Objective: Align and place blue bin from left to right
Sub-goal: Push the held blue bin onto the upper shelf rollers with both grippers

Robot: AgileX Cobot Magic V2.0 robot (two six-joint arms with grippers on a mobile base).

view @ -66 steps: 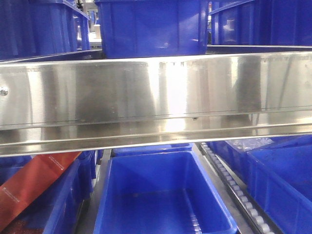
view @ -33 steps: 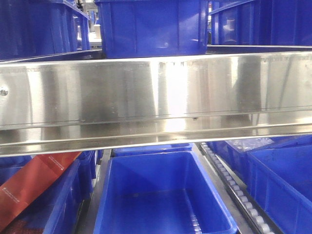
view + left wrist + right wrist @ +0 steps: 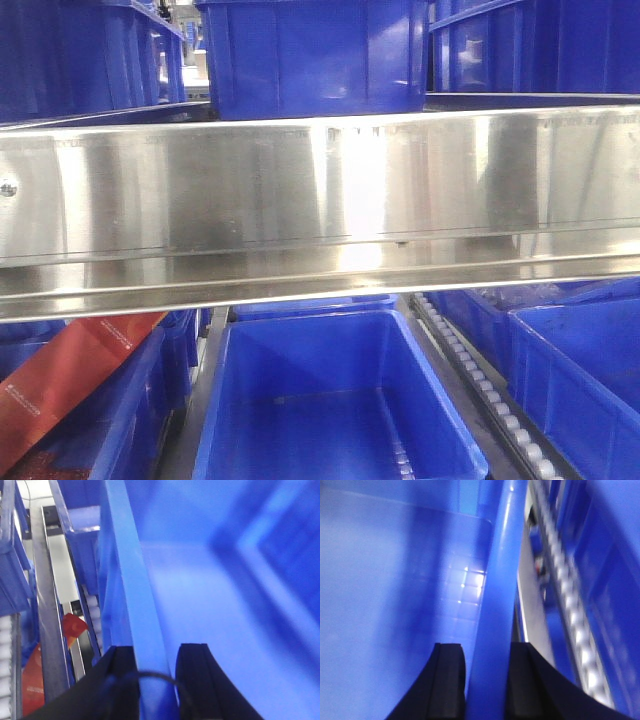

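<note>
Steel shelf [image 3: 320, 190] w/ blue bins [image 3: 315, 55] on top, prob. three.

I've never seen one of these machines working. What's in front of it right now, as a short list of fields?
Setting: steel shelf rail with blue bins above and below
Centre bin below: blue bin, empty as far as visible
Left gripper: fingers straddle a blue bin's rim
Right gripper: fingers straddle a blue bin's rim
Left side: red package
Right side: roller track
</note>
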